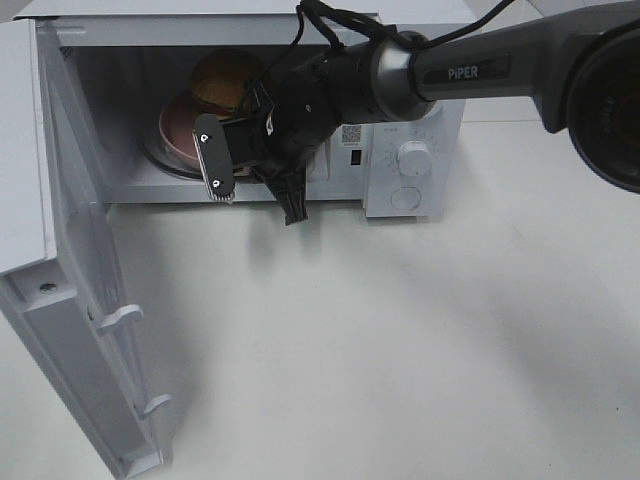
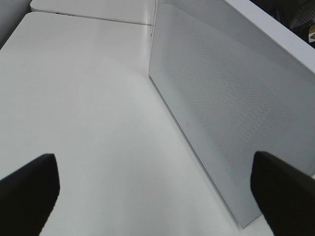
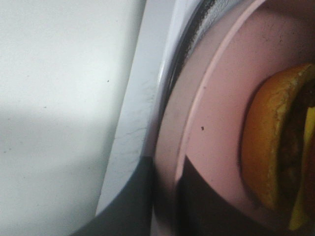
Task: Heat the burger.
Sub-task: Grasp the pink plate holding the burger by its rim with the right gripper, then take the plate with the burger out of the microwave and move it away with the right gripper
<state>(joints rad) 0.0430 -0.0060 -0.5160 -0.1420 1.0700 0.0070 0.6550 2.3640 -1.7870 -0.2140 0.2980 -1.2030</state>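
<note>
Currently, right tool [image 3: 165,196]: closed down on the near rim of the pink plate [image 3: 216,98], one finger on each side of the rim; as far as the right wrist view shows, you have the plate in a pinch, not the food.
Left tool [image 2: 157,196]: fully spread, nothing between its fingers [image 2: 27,191]; it hangs over the counter [image 2: 83,98] beside the outer face of the door [image 2: 221,103].
Burger [image 3: 268,147]: sits on the pink plate, inside the cavity of the microwave [image 1: 400,120]; the bun shows behind the right arm in the exterior high view.
Plate position: well inside the cavity, near rim close to the front sill. You cannot tell from these views whether it is centred.
Door: swung wide open toward the left side of the counter.
Controls: two dials [image 1: 413,157] on the right front panel, not touched by either tool.
Handling, burger: judge it light and soft, with stacked layers that can slide apart. Do not pinch the bun; move it by the plate only.
Handling, plate: judge it stiff and smooth, so a rim pinch may slip or tilt. Keep it level and low.
Grip point: the near rim, where the right tool sits, well clear of the bun.
Step in hand: probably taking the plate out.
Remaining: draw the plate out, set it on the counter, release.
Risk: catching the rim on the sill while drawing the plate out.
</note>
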